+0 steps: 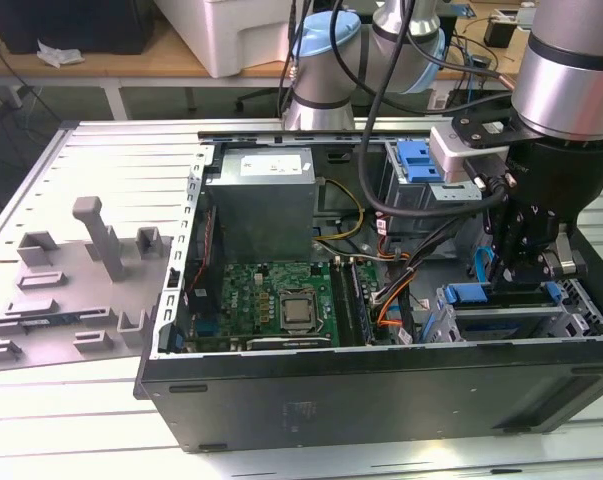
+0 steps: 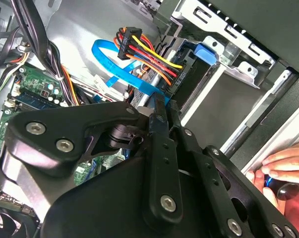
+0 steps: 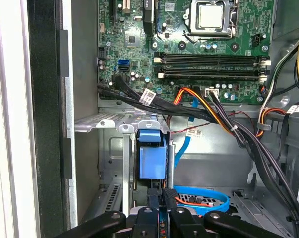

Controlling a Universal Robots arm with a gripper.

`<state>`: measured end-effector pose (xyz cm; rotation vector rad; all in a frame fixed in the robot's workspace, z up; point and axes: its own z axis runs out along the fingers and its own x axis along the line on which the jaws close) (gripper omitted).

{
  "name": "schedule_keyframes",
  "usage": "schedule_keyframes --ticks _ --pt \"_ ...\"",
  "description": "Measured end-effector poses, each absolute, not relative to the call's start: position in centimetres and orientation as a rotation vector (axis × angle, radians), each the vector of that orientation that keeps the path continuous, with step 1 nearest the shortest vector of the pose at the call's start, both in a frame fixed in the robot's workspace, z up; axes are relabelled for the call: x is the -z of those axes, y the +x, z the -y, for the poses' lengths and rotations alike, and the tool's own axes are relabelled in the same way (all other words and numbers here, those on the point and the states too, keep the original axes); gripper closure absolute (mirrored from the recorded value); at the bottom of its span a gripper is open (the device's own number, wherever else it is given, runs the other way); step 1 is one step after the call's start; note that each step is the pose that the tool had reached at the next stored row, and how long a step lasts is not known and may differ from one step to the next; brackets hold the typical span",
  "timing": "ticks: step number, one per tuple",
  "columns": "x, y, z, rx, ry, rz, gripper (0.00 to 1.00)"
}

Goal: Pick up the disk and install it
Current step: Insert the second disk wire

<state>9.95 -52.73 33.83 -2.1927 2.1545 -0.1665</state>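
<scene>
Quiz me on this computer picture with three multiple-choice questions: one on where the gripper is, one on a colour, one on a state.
1. Where is the gripper in the exterior view?
A over the motherboard
B down at the drive bay, at that view's right
C over the grey tray

2. What colour is the flat looped cable?
A blue
B green
C white

3. How is the case?
A shut by a panel
B open on top
C upside down

Answers:
1. B, it hangs at the drive bay, off the motherboard.
2. A, the cable is blue in the second wrist view.
3. B, the motherboard lies exposed.
</scene>
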Motion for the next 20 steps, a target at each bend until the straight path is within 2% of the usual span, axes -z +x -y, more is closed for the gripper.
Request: schedule_keyframes --ticks 4,8,10,11,20 --pt "-33.82 9.95 52.73 0.166 -2.193 -2.154 0.83" --pt "-33.82 9.95 52.73 0.167 -2.193 -2.154 0.59" --pt "-33.82 9.95 52.73 0.167 -2.193 -2.155 0.59" --pt "-33.82 9.95 52.73 0.167 -2.193 -2.154 0.53" --pt "-34.43 9.95 52.56 0.173 -2.195 -2.156 0.53"
